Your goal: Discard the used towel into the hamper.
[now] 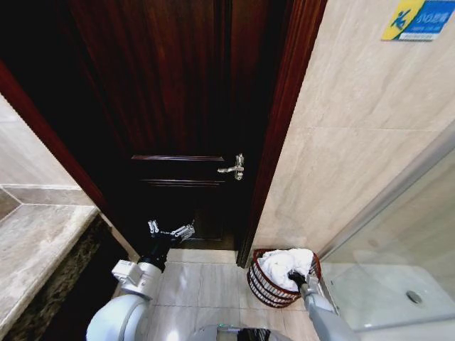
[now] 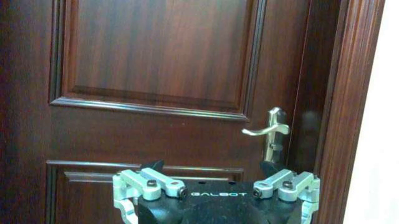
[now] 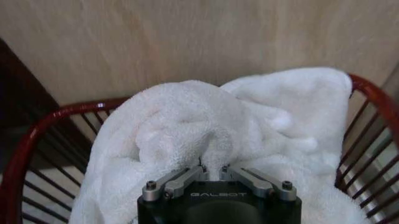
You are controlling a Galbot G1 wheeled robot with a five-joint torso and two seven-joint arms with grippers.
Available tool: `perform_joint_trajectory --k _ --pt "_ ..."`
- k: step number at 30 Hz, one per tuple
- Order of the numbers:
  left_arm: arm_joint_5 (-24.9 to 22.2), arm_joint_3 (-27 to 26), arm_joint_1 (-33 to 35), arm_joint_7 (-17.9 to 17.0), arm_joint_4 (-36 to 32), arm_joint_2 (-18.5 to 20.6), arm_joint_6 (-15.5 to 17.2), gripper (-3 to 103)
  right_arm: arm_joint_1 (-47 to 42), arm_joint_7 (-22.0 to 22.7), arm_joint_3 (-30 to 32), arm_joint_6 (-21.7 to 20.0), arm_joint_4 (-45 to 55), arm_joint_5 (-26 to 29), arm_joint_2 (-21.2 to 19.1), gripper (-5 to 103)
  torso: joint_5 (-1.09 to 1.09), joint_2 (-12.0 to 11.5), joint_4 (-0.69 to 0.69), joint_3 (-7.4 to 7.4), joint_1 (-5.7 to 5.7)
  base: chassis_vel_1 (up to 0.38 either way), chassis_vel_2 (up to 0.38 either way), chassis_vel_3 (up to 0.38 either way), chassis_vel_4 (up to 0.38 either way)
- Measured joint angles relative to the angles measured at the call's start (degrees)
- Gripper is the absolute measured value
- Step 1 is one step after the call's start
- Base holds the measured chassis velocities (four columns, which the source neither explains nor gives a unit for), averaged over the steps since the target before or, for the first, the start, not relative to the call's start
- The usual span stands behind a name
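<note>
Pretty much done: the white towel point(image 3: 218, 135) sits piled inside the red wire hamper point(image 1: 260, 283) by the tiled wall. The right gripper point(image 3: 212, 169) pinches a fold, so only letting go remains. The left gripper point(image 2: 212, 177) idles spread wide facing the wooden door point(image 2: 156, 70).

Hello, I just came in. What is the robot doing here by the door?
The robot is putting a white terry towel into the small round dark red wire hamper, which stands on the tiled floor beside the dark wooden door. The right gripper is down at the hamper, its fingers pinched shut on a fold of the towel, which fills the basket and hangs over its rim. The left gripper is open, idle, facing the door near the metal handle.
</note>
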Motion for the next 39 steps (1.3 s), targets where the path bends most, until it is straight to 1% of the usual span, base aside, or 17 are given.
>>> perform_joint_trajectory --k 1,5,11,17,18,20,21,24,25,27,29,31,32,34,35,37,39 --pt "0.00 0.00 0.00 0.00 0.00 0.00 0.00 100 0.00 0.00 0.00 0.00 0.00 0.00 0.00 3 0.00 0.00 0.00 0.00 0.00 0.000 0.000 0.000 0.000" --pt "0.00 0.00 0.00 0.00 0.00 0.00 0.00 100 4.34 -0.06 0.11 -0.99 -6.41 -2.54 1.23 3 0.00 0.00 0.01 0.00 0.00 0.000 0.000 0.000 0.000" --pt "0.00 0.00 0.00 0.00 0.00 0.00 0.00 100 7.14 -0.71 0.40 -1.57 -11.27 -3.19 2.00 3 0.00 0.00 0.00 0.00 0.00 0.000 0.000 0.000 0.000" --pt "0.00 0.00 0.00 0.00 0.00 0.00 0.00 100 10.42 -0.69 0.42 -4.70 -14.28 -2.93 2.23 3 0.02 0.00 0.00 0.00 0.00 0.000 0.000 0.000 0.000" --pt "0.00 0.00 0.00 0.00 0.00 0.00 0.00 100 10.42 -0.69 0.42 -4.70 -14.28 -2.93 2.23 3 0.02 0.00 0.00 0.00 0.00 0.000 0.000 0.000 0.000" --pt "0.00 0.00 0.00 0.00 0.00 0.00 0.00 100 11.59 -0.45 0.64 -6.93 -15.44 -2.24 2.10 3 0.02 0.00 0.01 0.00 0.00 0.000 0.000 0.000 0.000" --pt "0.00 0.00 0.00 0.00 0.00 0.00 0.00 100 11.59 -0.45 0.64 -6.93 -15.44 -2.24 2.10 3 0.02 0.00 0.01 0.00 0.00 0.000 0.000 0.000 0.000" --pt "0.00 0.00 0.00 0.00 0.00 0.00 0.00 100 12.04 -0.86 1.38 -9.92 -16.22 -1.66 2.20 3 0.01 0.00 0.02 -0.01 0.00 0.000 0.000 0.000 0.000" --pt "0.00 0.00 0.00 0.00 0.00 0.00 0.00 100 12.04 -0.86 1.38 -9.92 -16.22 -1.66 2.20 3 0.01 0.00 0.02 -0.01 0.00 0.000 0.000 0.000 0.000" --pt "0.00 0.00 0.00 0.00 0.00 0.00 0.00 100 11.47 -1.22 1.68 -10.94 -15.68 0.04 2.52 2 0.00 0.00 0.01 -0.01 0.00 0.000 0.000 0.000 0.000" --pt "0.00 0.00 0.00 0.00 0.00 0.00 0.00 100 9.36 -1.22 1.49 -11.86 -12.54 2.22 2.72 12 0.01 0.00 0.00 -0.01 0.00 0.000 0.000 0.000 0.000" --pt "0.00 0.00 0.00 0.00 0.00 0.00 0.00 100 8.40 -1.16 1.29 -11.77 -10.99 2.23 2.71 12 0.02 0.00 -0.01 0.00 0.00 0.000 0.000 0.000 0.000" --pt "0.00 0.00 0.00 0.00 0.00 0.00 0.00 100 6.95 -1.09 1.17 -11.39 -8.94 1.76 2.59 18 0.02 0.00 0.02 -0.01 0.00 0.000 0.000 0.000 0.000" --pt "0.00 0.00 0.00 0.00 0.00 0.00 0.00 100 4.18 -0.93 1.09 -10.87 -5.14 1.62 2.19 28 0.03 0.00 0.01 -0.01 0.00 0.000 0.000 0.000 0.000" --pt "0.00 0.00 0.00 0.00 0.00 0.00 0.00 100 4.18 -0.93 1.09 -10.87 -5.14 1.62 2.19 28 0.03 0.00 0.01 -0.01 0.00 0.000 0.000 0.000 0.000" --pt "0.00 0.00 0.00 0.00 0.00 0.00 0.00 100 0.94 -1.20 1.43 -9.13 -0.93 1.66 1.80 39 0.04 0.00 0.00 0.00 0.00 0.000 0.000 0.000 0.000" --pt "0.00 0.00 0.00 0.00 0.00 0.00 0.00 100 0.27 -1.23 1.61 -8.74 -0.07 1.69 1.74 39 0.04 0.00 0.01 0.00 0.00 0.000 0.000 0.000 0.000"
